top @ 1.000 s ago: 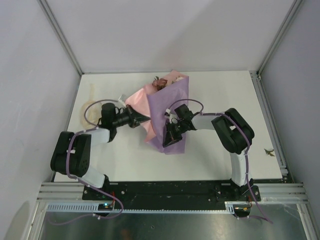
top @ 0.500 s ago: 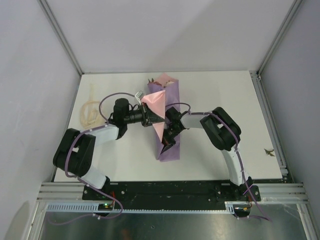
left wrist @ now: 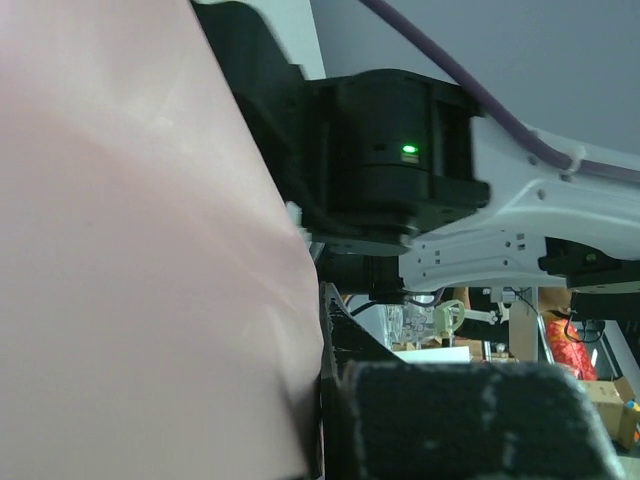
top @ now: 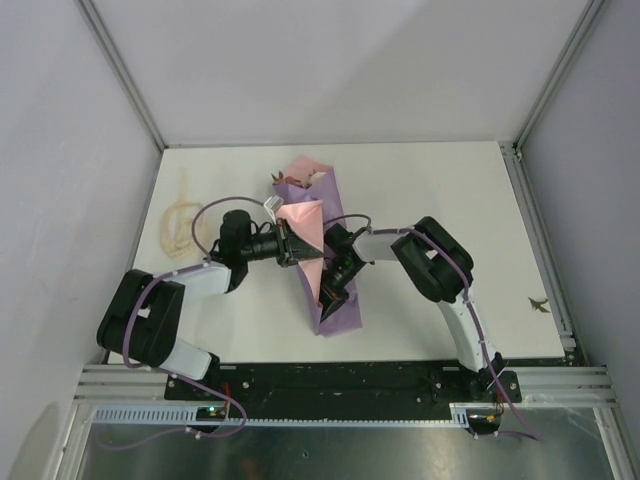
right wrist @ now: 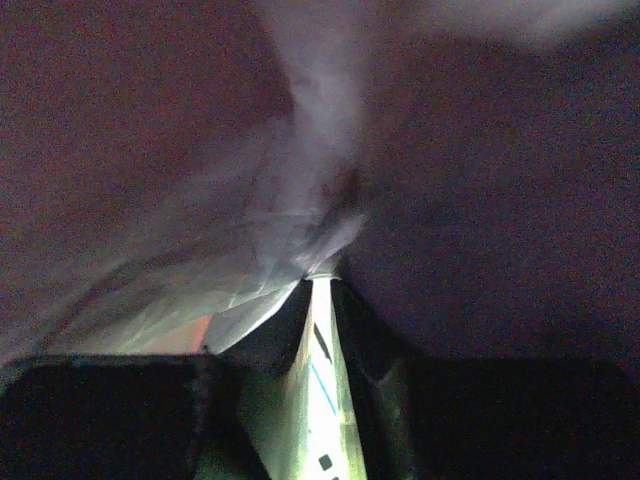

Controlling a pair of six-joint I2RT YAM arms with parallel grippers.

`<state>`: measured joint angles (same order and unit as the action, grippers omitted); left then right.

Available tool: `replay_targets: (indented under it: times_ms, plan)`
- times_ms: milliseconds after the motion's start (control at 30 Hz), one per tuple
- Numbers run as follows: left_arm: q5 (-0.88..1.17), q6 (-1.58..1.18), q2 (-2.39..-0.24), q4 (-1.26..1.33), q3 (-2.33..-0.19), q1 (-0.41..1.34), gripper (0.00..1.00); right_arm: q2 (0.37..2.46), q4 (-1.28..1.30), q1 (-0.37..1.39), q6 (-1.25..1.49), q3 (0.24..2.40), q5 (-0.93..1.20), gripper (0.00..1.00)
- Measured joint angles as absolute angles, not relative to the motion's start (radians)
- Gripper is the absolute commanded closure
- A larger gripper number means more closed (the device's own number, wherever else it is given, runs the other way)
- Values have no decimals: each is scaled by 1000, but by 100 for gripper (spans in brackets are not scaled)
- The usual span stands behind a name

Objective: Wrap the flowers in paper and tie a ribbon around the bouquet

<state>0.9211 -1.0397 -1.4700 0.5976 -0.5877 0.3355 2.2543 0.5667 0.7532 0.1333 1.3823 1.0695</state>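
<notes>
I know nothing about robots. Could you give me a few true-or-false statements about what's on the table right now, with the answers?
1. The ribbon lies loose on the table, left of the paper. True.
2. The left fingers are shut on the paper's pink flap. True.
3. The flowers lie bare, apart from the paper. False: they poke out of the paper's far end.
4. The paper's outside is green. False: it is lilac-purple.
5. The right fingers are parked well away from the paper. False: they are down by its near end.
</notes>
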Motion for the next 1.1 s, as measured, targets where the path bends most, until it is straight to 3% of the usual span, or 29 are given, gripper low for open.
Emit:
replay_targets:
  times_ms: [600,1100]
  plan:
    - [957,-1021,-1456,605,-505,253,100,1884,202,669,429,1084,979,69]
    - [891,-1020,-1527,611,-591,308,100,2065,-44,657,627,1044,947,74]
